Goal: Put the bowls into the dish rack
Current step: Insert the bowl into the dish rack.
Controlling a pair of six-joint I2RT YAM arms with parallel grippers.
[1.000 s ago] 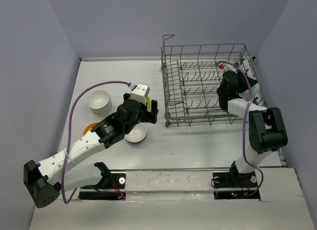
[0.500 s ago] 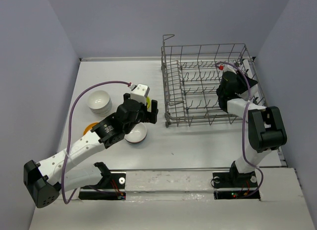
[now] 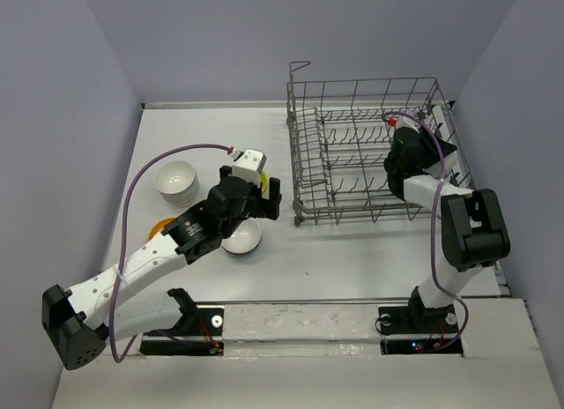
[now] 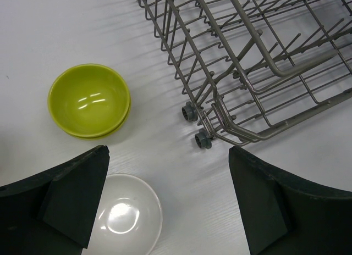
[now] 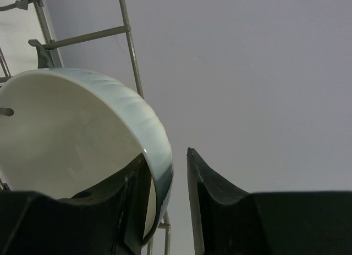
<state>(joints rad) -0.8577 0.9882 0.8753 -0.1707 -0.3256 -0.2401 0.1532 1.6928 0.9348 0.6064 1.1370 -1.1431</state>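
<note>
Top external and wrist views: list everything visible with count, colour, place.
dish rack: one, grey wire, table's far right
blue-green bowl: one, white inside, on edge in the rack
white bowl stack: one, far left
single white bowl: one, near centre
lime green bowl: one, maybe two nested, left of rack
orange bowl: one, partly under left arm
table: one, white
left gripper: black, jaws open, above single white bowl
right gripper: black, jaws apart around blue-green bowl's rim
</note>
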